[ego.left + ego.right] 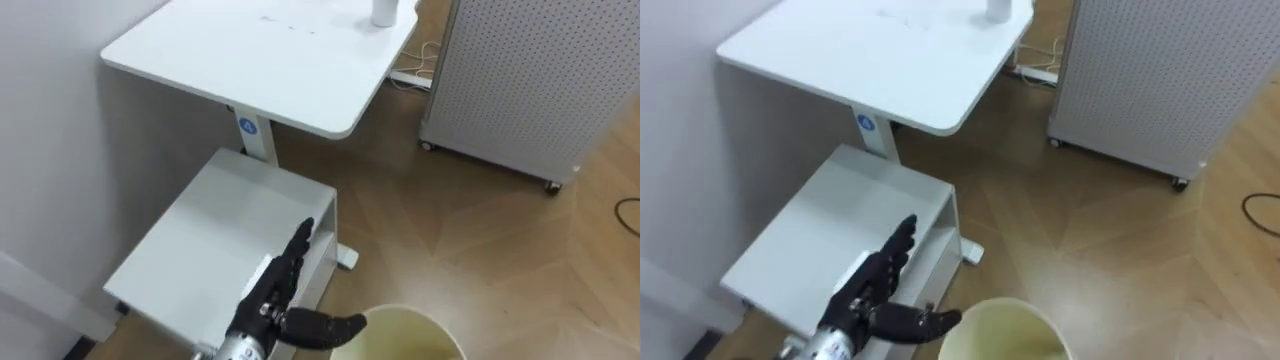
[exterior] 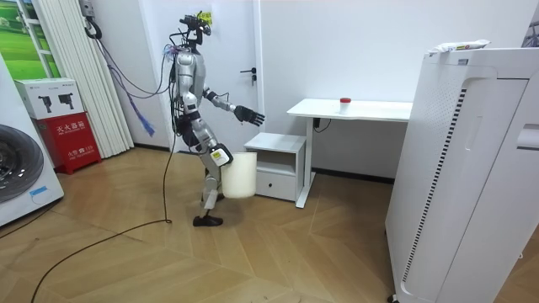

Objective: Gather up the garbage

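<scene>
A small white container with a red top (image 2: pixel 344 102) stands at the far end of the white desk (image 1: pixel 270 60); its lower part (image 1: pixel 383 12) reaches the left eye view's top edge. My left hand (image 1: pixel 285 290) is stretched out open, fingers straight, above the top of a low white cabinet (image 1: pixel 215 235) beside the desk. It holds nothing. A cream waste bin (image 1: pixel 405 335) is just below and right of that hand. In the room view my right hand (image 2: pixel 221 156) hangs by the bin's (image 2: pixel 240 177) rim. I stand facing the cabinet with both feet on the floor.
A white perforated unit on castors (image 1: pixel 530 80) stands to the right of the desk, with wood floor between. White cables (image 1: pixel 415 70) lie under the desk's far end. A wall runs along my left. A tall white appliance (image 2: pixel 472 168) stands at the room view's right.
</scene>
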Robot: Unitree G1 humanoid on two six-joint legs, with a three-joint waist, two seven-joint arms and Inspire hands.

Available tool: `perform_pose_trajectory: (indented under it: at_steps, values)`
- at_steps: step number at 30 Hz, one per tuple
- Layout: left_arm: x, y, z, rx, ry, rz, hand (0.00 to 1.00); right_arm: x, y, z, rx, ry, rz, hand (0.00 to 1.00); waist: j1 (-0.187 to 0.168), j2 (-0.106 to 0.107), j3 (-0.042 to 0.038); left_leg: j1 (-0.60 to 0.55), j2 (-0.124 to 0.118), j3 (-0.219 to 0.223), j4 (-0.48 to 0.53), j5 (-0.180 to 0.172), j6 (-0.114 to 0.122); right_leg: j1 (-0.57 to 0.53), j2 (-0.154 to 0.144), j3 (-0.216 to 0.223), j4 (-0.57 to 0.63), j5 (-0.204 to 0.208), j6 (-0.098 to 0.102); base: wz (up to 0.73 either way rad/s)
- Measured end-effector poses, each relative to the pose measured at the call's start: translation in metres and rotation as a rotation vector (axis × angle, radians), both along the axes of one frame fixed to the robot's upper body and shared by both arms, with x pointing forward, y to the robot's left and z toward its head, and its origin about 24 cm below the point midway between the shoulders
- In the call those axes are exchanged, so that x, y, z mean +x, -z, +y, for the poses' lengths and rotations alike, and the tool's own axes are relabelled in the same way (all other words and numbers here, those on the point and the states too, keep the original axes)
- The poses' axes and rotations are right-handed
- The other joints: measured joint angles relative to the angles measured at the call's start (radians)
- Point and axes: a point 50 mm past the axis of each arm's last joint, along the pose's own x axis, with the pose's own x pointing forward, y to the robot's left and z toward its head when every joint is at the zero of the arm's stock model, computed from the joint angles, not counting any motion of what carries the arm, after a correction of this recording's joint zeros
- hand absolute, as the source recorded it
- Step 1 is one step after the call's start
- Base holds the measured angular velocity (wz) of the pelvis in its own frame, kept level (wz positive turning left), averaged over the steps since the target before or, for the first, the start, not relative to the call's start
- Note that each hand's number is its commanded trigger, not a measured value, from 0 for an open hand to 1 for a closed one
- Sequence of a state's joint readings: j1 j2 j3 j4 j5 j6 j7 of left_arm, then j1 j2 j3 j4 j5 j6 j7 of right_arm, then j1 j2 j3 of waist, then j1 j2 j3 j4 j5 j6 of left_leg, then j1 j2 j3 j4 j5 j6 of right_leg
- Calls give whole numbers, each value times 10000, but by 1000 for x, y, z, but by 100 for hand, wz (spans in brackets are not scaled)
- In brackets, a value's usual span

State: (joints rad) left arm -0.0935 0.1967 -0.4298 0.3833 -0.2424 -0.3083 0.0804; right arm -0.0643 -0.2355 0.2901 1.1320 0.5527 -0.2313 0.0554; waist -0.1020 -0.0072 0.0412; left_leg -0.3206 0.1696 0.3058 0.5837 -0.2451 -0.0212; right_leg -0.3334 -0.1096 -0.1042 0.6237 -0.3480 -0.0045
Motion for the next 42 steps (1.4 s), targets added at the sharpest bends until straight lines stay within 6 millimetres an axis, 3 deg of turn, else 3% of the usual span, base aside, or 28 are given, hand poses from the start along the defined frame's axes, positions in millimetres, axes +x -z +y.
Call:
perform_pose_trajectory:
  at_steps: [1,3,9,14,17,20,23,24,25,27,28,30,35,39,42]
  values:
    - [-2,-3,5,44,-230,-209,0,-5,1,1,-16,-93,47,100,-9,-93,-107,293,-101,-378,-175,45,-90,293,118,148,-223,32,-2,-45]
    - [-4,-10,11,227,-620,-652,0,-12,2,1,-46,-100,46,100,47,-182,-240,785,-142,-617,-540,15,-264,668,260,298,-547,92,-43,-40]
    - [0,-35,25,146,-1994,-1947,0,-29,0,-4,-398,120,-46,100,125,-48,-367,2187,-258,-941,-1592,-25,-439,1742,586,927,-1619,410,4,-40]
    - [0,-36,34,506,-2656,-2096,0,-29,1,1,-641,-183,128,100,-68,46,-379,2837,-359,-886,-1916,-80,-515,2148,618,1447,-1794,534,114,-38]
    - [1,-37,36,563,-2950,-2167,0,-27,0,2,-613,-138,128,100,-329,81,-356,3008,-430,-834,-1936,-115,-514,2345,633,2009,-2120,691,252,-32]
    - [1,-38,40,587,-3440,-2217,0,-26,0,4,-544,-152,147,100,-328,93,-319,3354,-481,-298,-2100,-205,-445,2269,693,2237,-2234,846,393,-62]
    - [2,-39,50,667,-4037,-2299,0,-25,1,9,-392,-183,170,100,-90,119,-283,3756,-464,429,-2133,-316,-300,2102,682,1838,-2271,1107,439,-108]
    - [3,-41,55,673,-4302,-2353,0,-25,2,10,-328,-208,176,100,159,166,-248,4031,-445,785,-2294,-327,-294,1986,612,1001,-2278,1308,334,-158]
    - [3,-42,61,684,-4647,-2429,0,-24,2,12,-259,-316,190,100,432,201,-224,4195,-453,977,-2438,-329,-292,1850,441,-255,-2276,1528,145,-160]
    - [4,-46,71,676,-5177,-2553,0,-23,2,15,-54,-494,188,100,465,223,-205,4194,-454,1035,-2431,-332,-293,1791,191,-1693,-2338,1758,-92,-98]
    - [5,-47,74,653,-5347,-2614,0,-26,3,15,37,-529,279,100,342,227,-208,4190,-469,1035,-2470,-334,-292,1795,168,-2003,-2472,1880,-125,-46]
    - [5,-50,77,757,-5458,-2756,0,-26,3,15,120,-539,295,100,200,217,-207,4227,-539,1035,-2635,-334,-292,1690,185,-1984,-2546,1992,-109,-20]
    - [5,-52,79,776,-5824,-2868,0,-25,2,14,237,-554,217,100,251,208,-213,4337,-589,1024,-2941,-333,-292,1518,263,-2008,-2601,2166,-177,-12]
    - [5,-54,85,749,-6162,-2930,0,-17,0,14,314,-789,31,100,278,217,-218,4373,-461,1055,-2873,-333,-293,1504,416,-2080,-2612,2239,-332,-10]
    - [5,-54,91,780,-6461,-2939,0,-19,0,14,232,-1082,104,100,301,96,-200,4098,-218,1052,-1834,-333,-293,1580,403,-2119,-2394,2041,-572,-13]
